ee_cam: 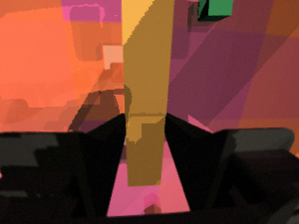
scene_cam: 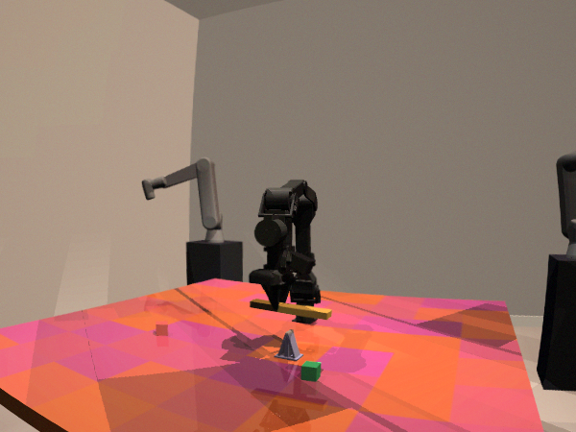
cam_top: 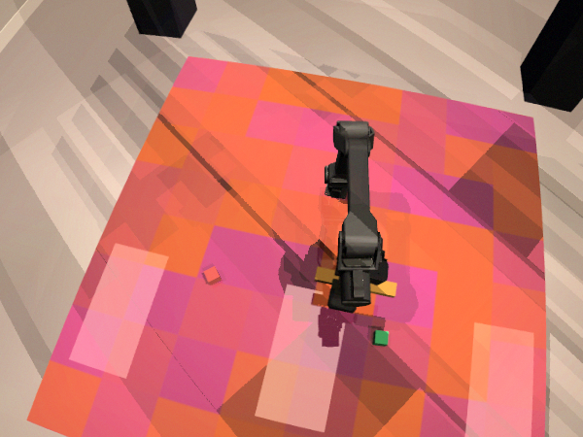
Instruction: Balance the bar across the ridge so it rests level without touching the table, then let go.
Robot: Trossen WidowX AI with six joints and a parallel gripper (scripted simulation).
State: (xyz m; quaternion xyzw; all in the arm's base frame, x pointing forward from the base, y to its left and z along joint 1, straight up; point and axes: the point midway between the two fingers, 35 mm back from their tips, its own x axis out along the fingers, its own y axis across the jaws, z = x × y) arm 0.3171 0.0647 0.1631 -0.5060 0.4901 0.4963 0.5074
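The yellow bar is in the air, well above the table. My gripper is shut on it, nearer its left end as the exterior view shows it. In that view the bar's right end looks slightly lower; whether that is tilt or perspective I cannot tell. The grey ridge stands upright on the table, below the bar in that view, with a gap between them. The arm hides the ridge in the top view, and I cannot make it out in the wrist view.
A green cube stands close to the ridge, on its front right in the exterior view. A small red cube lies farther left. Two other grey arms on black pedestals stand beyond the table.
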